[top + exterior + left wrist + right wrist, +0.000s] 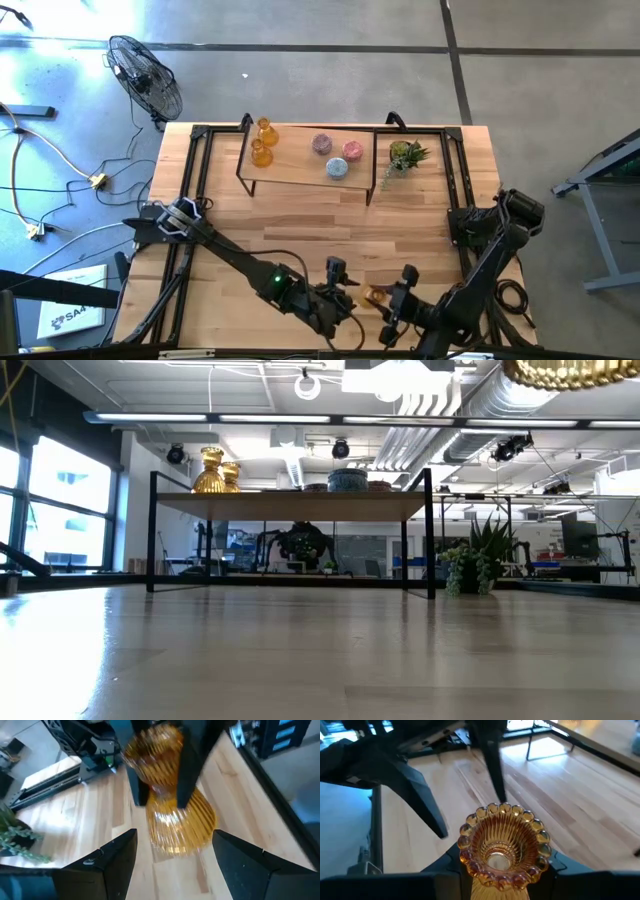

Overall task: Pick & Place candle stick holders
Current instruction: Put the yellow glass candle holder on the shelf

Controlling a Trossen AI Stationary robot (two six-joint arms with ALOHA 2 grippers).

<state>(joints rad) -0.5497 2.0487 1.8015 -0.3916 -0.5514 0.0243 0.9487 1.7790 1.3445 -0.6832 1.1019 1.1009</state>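
Two amber holders (262, 140), two pink ones (337, 147) and a light blue one (337, 167) stand on the shelf (300, 175) at the table's far side. The third amber holder (378, 295) is near the front edge, in my right gripper (398, 298), which is shut on it. My left gripper (338, 285) is open right beside it. In the left wrist view, its fingers (120, 857) stand on either side of the holder's wide lower body (182, 827) without touching it. My right gripper pinches the amber holder's narrow neck (162, 790) between its two fingers (192, 765), which lie across the neck. The scalloped mouth (502, 840) faces the right wrist camera. The holder is lifted clear of the table and shows at the top of the low view (560, 372).
A small spiky green potted plant (405, 155) stands to the right of the shelf. Black frame rails (190, 180) run along the table's left and right sides. Bare wood lies between the shelf and the grippers. A fan (145, 75) stands on the floor beyond the table.
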